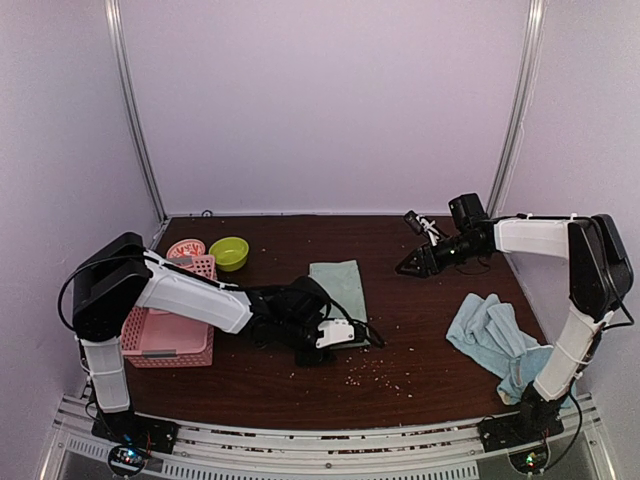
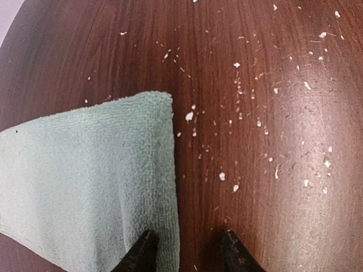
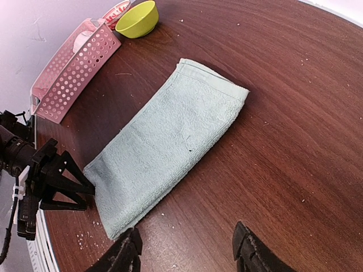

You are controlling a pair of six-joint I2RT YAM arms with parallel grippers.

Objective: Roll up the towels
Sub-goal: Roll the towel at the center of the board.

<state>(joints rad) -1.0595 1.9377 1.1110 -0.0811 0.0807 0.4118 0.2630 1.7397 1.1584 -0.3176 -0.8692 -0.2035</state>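
Observation:
A mint green towel lies folded flat in the middle of the table, with a small dark mark on it. My left gripper is open and low at the towel's near end. In the left wrist view, one finger sits over the towel's edge and the other over bare wood. My right gripper is open and empty, raised to the right of the towel's far end. The right wrist view shows the towel beyond the open gripper. Light blue towels lie heaped at the right. No pink towel shows.
A pink latticed basket stands at the left edge, also in the right wrist view. A lime green bowl and a red-rimmed dish sit behind it. White crumbs are scattered on the wood near the left gripper.

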